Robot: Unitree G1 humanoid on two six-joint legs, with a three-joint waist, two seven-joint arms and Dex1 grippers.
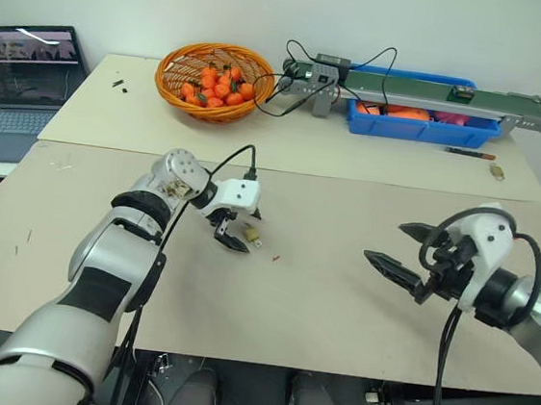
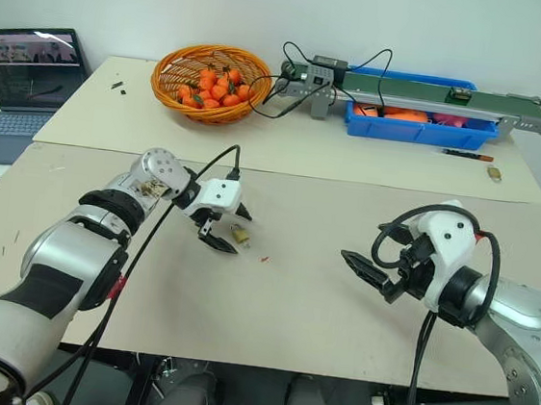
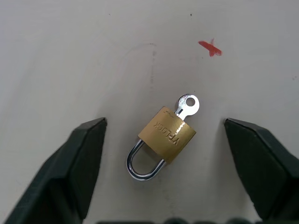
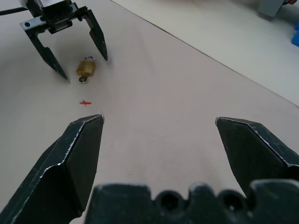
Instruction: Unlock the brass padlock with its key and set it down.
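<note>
Left tool [image 1: 239, 236] hangs over the brass padlock [image 3: 167, 136] with its two black fingers spread to either side and touching nothing; the lock lies released on the bench [image 1: 319, 295] in the gap between them. In the left wrist view the padlock rests flat, its silver shackle [image 3: 140, 164] seated in the body as far as can be seen, and the key [image 3: 187, 106] sticks out of the opposite end, its round bow lying on the bench surface. Just beyond the key is a small red cross mark [image 3: 210, 47] on the bench, close to the lock but not touching it.

Right tool [image 1: 408, 256] is held well apart from the lock, off to the robot's right above the same bench, fingers wide and empty, pointing across toward the left tool. Its wrist view shows the left tool straddling the padlock, with the red mark between the two tools.

Farther back, on a second bench, stand an orange wicker basket [image 1: 177, 61] of small orange fruit, a conveyor belt [image 1: 437, 90] with black cables, and a blue bin [image 1: 418, 131] beneath it. A pen [image 1: 468, 153] and a small brass item [image 1: 497, 171] lie near that bench's right edge. An open laptop [image 1: 22, 80] sits at far left.
</note>
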